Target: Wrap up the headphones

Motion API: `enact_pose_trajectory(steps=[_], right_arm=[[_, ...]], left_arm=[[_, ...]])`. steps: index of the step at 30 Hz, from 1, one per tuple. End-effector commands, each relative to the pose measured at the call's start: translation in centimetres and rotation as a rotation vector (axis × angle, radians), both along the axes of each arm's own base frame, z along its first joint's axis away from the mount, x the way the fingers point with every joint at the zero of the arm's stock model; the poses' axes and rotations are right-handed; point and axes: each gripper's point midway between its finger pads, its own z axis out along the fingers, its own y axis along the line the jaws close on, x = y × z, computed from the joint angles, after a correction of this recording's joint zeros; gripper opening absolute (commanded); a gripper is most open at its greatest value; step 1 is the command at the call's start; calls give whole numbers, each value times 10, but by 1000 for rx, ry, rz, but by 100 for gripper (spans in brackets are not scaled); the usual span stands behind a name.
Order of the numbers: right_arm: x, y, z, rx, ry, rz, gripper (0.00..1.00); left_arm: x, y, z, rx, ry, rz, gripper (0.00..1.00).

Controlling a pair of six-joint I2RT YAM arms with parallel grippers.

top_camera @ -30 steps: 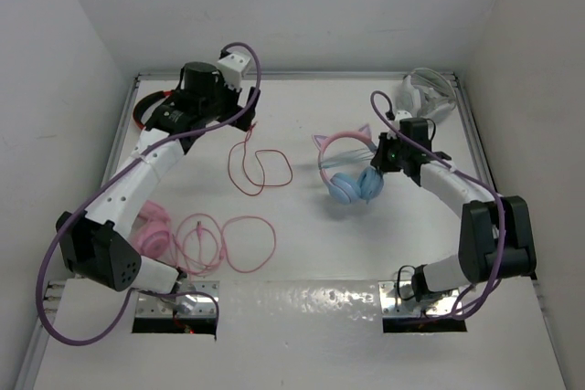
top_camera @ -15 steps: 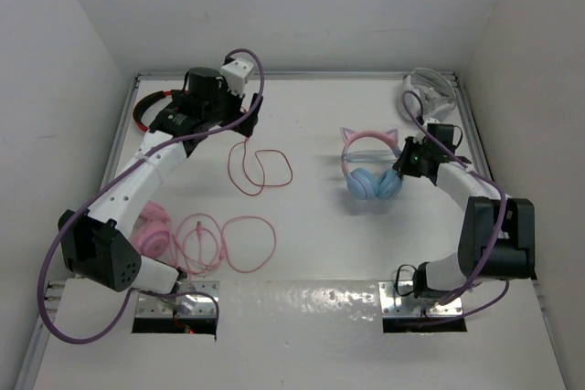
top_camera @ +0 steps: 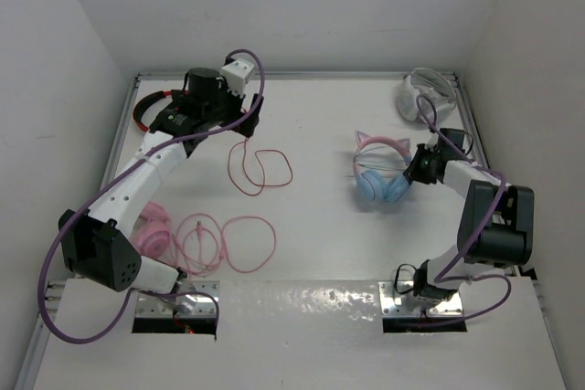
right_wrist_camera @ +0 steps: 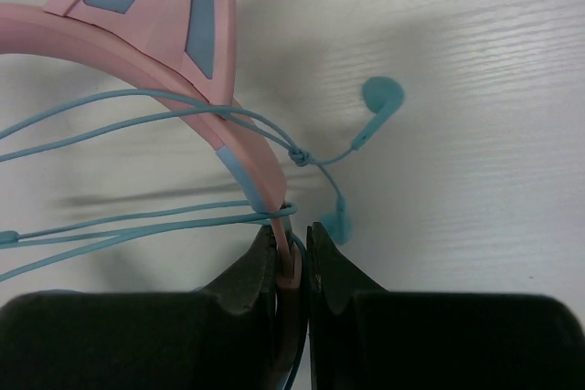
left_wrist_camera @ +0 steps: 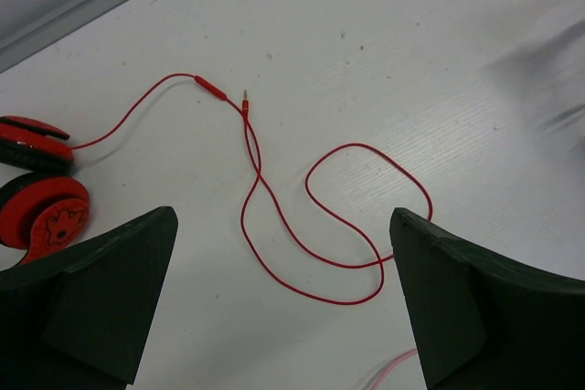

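On the white bench [top_camera: 320,107], the cat-ear headphones [top_camera: 382,175] are found right of centre, just beside the right arm. The right end effector [right_wrist_camera: 294,230] is pinched almost shut on the pink headband [right_wrist_camera: 110,38], with strands of the thin blue cable [right_wrist_camera: 297,154] crossing the same spot. The left end effector [left_wrist_camera: 281,226] is spread wide and empty above a red cable [left_wrist_camera: 274,216]. The narrow grip could be lost if the band is twisted, and loose loops might then be dragged off or knotted further.

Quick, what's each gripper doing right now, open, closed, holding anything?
Left gripper: open, holding nothing.
Right gripper: closed on the headphones, pinching the pink headband.
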Motion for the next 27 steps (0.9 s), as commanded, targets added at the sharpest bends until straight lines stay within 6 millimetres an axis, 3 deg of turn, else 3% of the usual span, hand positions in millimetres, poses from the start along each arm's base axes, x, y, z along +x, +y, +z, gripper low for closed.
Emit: enact_pose_trajectory(steps=[1, 12, 21, 27], right_arm=[[18, -12, 18, 13, -67, -45, 0], [5, -63, 9, -220, 74, -151, 0], [11, -56, 21, -211, -85, -118, 0], [16, -54, 55, -243, -280, -111, 0]], left_arm=[[3, 1, 16, -37, -54, -4, 100], [5, 1, 11, -36, -41, -6, 100], [5, -2, 9, -43, -35, -18, 100], [4, -4, 9, -46, -34, -27, 100]])
